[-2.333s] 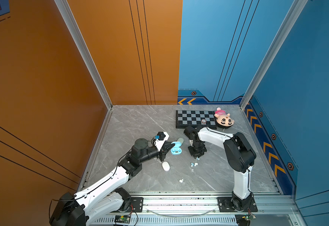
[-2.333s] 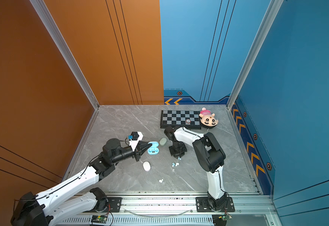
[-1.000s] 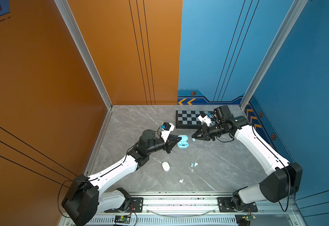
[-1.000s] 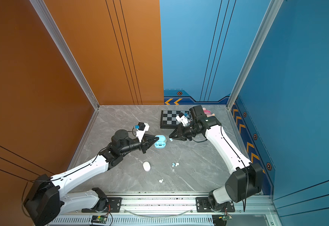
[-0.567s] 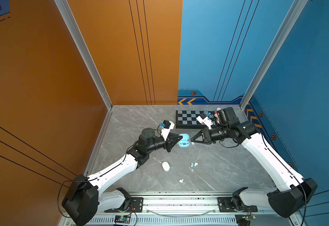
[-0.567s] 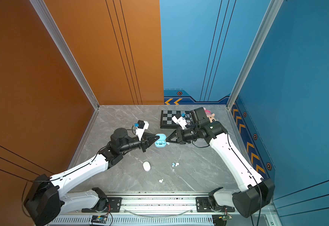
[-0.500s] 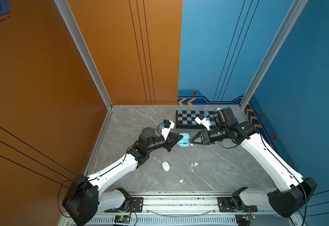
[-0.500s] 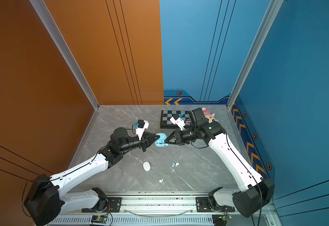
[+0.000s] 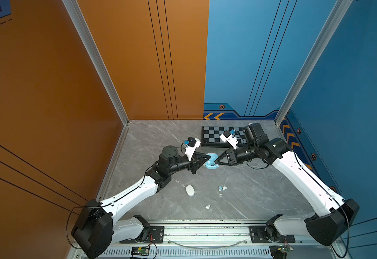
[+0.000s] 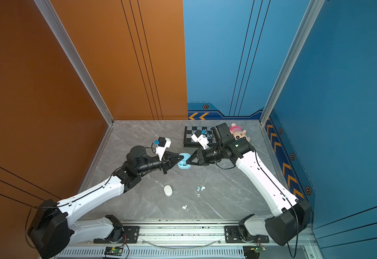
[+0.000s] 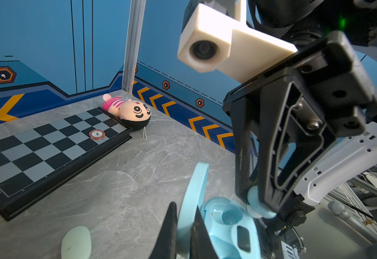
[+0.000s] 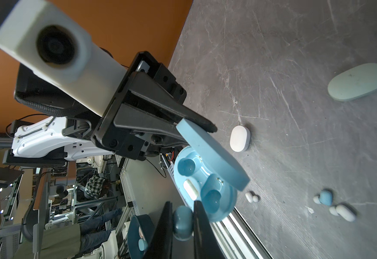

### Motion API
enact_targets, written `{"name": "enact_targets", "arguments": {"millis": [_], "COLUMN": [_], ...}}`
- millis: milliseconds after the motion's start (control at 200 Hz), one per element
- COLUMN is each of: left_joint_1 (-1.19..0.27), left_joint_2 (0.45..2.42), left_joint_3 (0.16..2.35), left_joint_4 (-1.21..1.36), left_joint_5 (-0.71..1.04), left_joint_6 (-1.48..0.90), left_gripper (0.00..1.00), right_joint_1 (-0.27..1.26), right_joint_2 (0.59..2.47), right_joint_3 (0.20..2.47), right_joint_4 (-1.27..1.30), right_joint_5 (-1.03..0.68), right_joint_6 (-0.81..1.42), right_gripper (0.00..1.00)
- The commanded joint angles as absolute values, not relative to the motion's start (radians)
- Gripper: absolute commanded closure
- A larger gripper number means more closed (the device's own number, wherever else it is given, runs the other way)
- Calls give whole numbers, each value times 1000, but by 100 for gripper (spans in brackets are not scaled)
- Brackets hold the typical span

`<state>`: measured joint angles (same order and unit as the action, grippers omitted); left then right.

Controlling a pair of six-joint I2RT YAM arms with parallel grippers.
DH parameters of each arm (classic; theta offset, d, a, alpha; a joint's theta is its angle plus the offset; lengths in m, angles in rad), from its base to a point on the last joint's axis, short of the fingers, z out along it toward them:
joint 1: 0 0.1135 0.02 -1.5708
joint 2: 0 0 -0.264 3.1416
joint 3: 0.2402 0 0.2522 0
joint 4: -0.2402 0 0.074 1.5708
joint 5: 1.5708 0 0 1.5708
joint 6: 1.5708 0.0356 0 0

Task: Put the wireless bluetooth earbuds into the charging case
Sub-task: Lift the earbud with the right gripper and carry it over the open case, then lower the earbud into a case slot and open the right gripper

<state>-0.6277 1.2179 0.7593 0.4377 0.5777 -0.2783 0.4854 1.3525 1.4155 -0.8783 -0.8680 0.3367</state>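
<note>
Okay, my left pincer point(image 9: 206, 158) was clamped on the open lid point(image 12: 210, 154) of the light blue charging case point(image 12: 205, 186). It held the case up off the table point(image 9: 250, 197), sockets point(image 12: 186, 168) turned toward my right pincer point(image 9: 217, 162) so a bud could go straight in. My right pincer was pinching one light blue earbud point(image 12: 183, 222) just beside the nearer socket, not seated yet. Both sockets looked empty. Remaining earbuds point(image 9: 222, 188) lay on the table below, well apart from both pincers.

Bright even light, soft shadows; wrist views bow at edges, close camera housing point(image 12: 48, 44) blurred.
</note>
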Motion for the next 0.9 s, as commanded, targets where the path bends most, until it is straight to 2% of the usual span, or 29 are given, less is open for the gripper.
{"name": "enact_targets", "arguments": {"millis": [0,896], "left_joint_1": [-639,-660], "left_joint_2": [1206,1178], "left_joint_3": [787,792], "left_joint_4": [454,454], "left_joint_5": [597,551], "left_joint_6": [-267,-209], "left_gripper": [100,100], "right_joint_1": [492,520], "right_joint_2": [1358,1378], "right_joint_3": [1446,1415], "right_joint_4": [-846,-836], "right_joint_5": [-839,-787], "right_joint_6": [332,324], "right_gripper": [87,86]}}
